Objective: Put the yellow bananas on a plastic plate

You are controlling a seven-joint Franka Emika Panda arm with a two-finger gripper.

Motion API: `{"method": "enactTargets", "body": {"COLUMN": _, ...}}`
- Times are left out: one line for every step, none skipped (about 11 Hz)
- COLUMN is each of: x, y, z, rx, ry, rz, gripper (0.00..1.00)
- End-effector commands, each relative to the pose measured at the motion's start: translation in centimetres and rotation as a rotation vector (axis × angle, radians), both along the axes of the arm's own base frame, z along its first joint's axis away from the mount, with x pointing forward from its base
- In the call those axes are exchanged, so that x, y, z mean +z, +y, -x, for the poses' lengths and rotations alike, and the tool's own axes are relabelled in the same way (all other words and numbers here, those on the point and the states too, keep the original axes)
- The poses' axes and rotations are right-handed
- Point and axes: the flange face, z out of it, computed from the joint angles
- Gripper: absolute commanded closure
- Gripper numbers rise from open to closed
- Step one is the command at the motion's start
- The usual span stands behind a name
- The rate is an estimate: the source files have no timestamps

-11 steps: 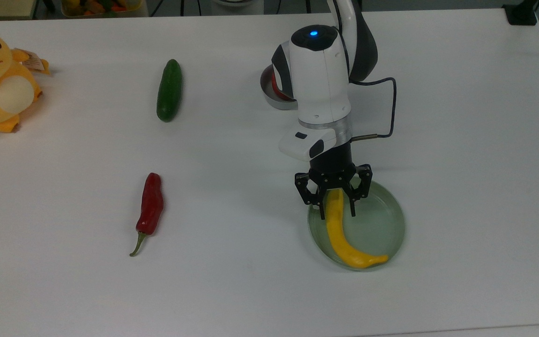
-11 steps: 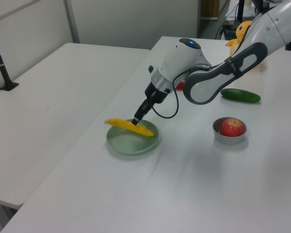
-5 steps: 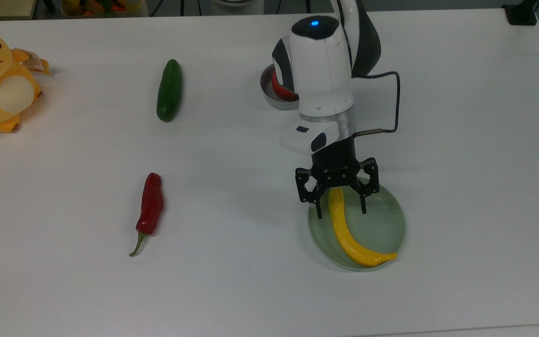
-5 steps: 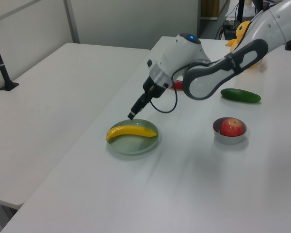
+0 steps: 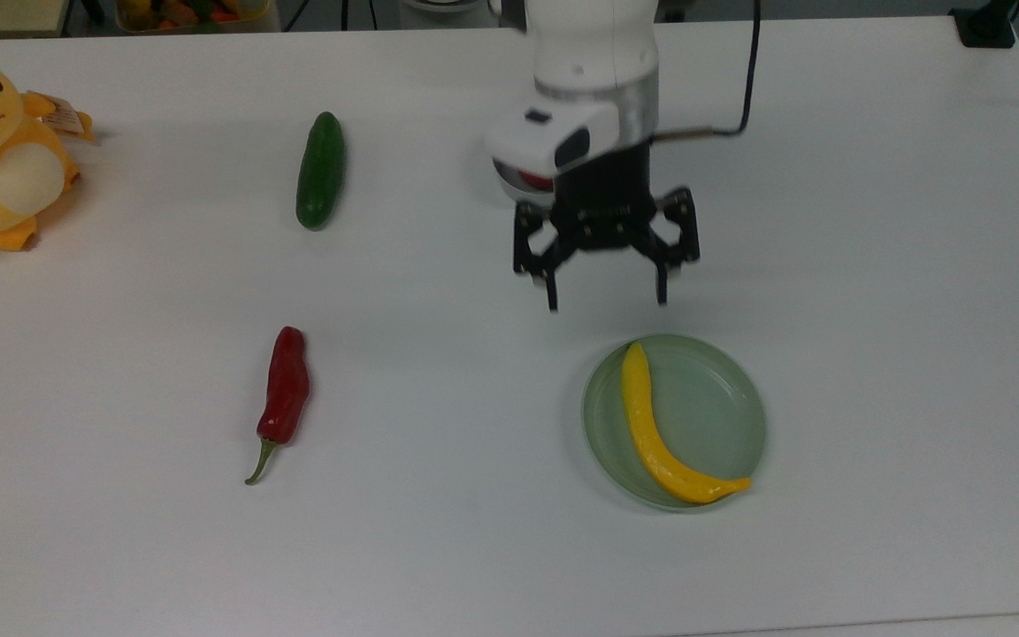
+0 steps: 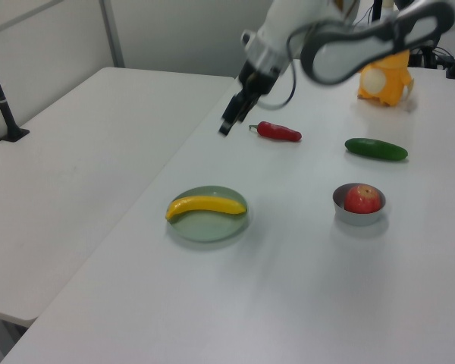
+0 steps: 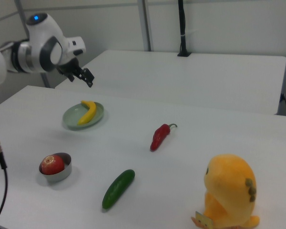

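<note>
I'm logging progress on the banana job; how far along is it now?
Done: the banana lies on the mint-green plate, its tip over the rim. In hand: nothing; the gripper is open, raised clear of the plate. Left: nothing visible.

Banana: long curved bright-yellow banana lies across the plate, its ends at the rim.
Plate: round shallow pale mint-green plastic plate rests on the white tabletop.
Gripper: black two-finger gripper hangs in the air above and behind the plate, apart from the banana.
Bowl: small grey metal bowl holds a red apple.
Behind: red chili pepper, dark green cucumber, yellow plush toy.
</note>
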Motion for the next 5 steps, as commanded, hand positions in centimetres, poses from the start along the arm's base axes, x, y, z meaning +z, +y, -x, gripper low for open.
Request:
{"method": "enactTargets", "body": {"x": 8.2, "y": -4.7, "z": 6.4, "rx": -0.059, "ry": 0.155, "rz": 0.083, "gripper": 0.0}}
{"method": "enactTargets", "body": {"x": 10.5, "y": -6.8, "z": 8.4, "rx": -0.092, "ry": 0.215, "rz": 0.1, "gripper": 0.0}}
{"method": "enactTargets", "body": {"x": 11.9, "y": -8.3, "z": 10.2, "rx": -0.111, "ry": 0.277, "rz": 0.11, "gripper": 0.0}}
{"method": "enactTargets", "body": {"x": 13.2, "y": -9.9, "z": 11.8, "rx": -0.134, "ry": 0.329, "rz": 0.113, "gripper": 0.0}}
{"method": "enactTargets", "body": {"x": 14.0, "y": -11.5, "z": 13.0, "rx": -0.156, "ry": 0.371, "rz": 0.119, "gripper": 0.0}}
